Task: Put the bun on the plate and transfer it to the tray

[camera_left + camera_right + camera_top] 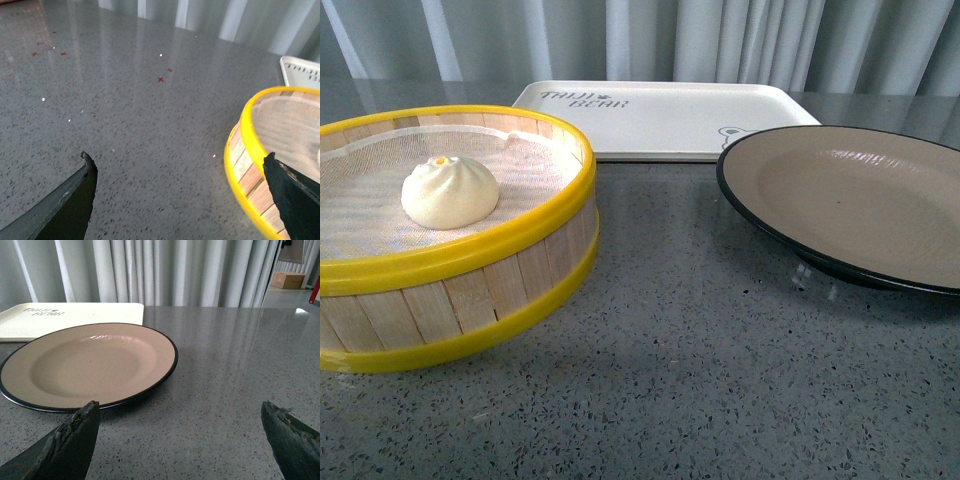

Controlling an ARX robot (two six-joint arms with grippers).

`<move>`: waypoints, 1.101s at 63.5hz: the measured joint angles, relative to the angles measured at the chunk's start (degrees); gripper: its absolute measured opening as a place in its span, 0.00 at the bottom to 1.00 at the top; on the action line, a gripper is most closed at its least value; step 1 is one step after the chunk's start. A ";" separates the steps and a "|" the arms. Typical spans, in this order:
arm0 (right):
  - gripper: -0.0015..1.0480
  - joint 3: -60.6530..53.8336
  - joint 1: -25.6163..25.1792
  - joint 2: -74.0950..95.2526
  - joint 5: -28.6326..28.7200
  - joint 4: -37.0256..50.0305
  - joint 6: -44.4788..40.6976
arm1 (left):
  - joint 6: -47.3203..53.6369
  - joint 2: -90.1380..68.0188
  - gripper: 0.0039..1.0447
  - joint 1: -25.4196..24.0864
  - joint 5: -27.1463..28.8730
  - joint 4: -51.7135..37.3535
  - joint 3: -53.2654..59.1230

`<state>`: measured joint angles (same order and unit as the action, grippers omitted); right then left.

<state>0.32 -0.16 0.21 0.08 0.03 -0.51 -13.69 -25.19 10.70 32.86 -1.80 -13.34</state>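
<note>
The white pleated bun (449,191) sits inside a yellow-rimmed wooden steamer basket (470,290) at the left of the front view. The beige plate (860,205) with a black rim stands empty at the right. The cream tray (665,118) lies behind both, empty. Neither arm shows in the front view. My left gripper (180,165) is open and empty over bare table beside the basket (245,150); the bun is hidden there. My right gripper (180,412) is open and empty just short of the plate (90,362), with the tray (70,319) beyond it.
The grey speckled table (700,370) runs between basket and plate. Pale curtains (720,40) hang behind the table. A cardboard box (289,280) stands far off in the right wrist view.
</note>
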 joint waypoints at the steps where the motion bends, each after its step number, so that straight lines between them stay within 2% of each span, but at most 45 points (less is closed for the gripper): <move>1: 0.92 0.00 0.00 0.00 -0.02 0.00 0.00 | 0.04 -0.85 0.94 0.35 0.48 -0.76 -0.26; 4: 0.92 0.00 0.00 0.00 0.00 0.00 0.00 | -0.37 -3.13 0.94 0.87 1.99 -2.69 -0.63; 12: 0.92 0.00 0.00 0.00 0.00 0.00 0.00 | -3.19 -10.51 0.94 2.69 1.18 -4.35 -3.76; 20: 0.92 0.00 0.00 0.00 0.00 0.00 0.00 | -4.39 -17.64 0.94 5.95 -3.41 -4.50 -9.62; 30: 0.92 0.00 0.00 0.00 0.00 0.00 0.00 | -0.79 -28.72 0.94 10.73 -6.99 -1.03 -20.50; 37: 0.92 0.00 0.00 0.00 0.00 0.00 0.00 | 0.79 -34.42 0.94 11.17 -12.52 1.79 -26.34; 43: 0.92 0.00 0.00 0.00 0.00 0.00 0.00 | 2.23 -38.42 0.94 11.41 -15.08 3.17 -30.45; 70: 0.92 0.00 0.00 0.00 0.00 0.00 0.00 | 6.38 -51.54 0.94 13.55 -17.09 6.93 -39.15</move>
<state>0.32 -0.16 0.21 0.08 0.03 -0.51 -7.31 -76.73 24.25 15.77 5.13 -52.49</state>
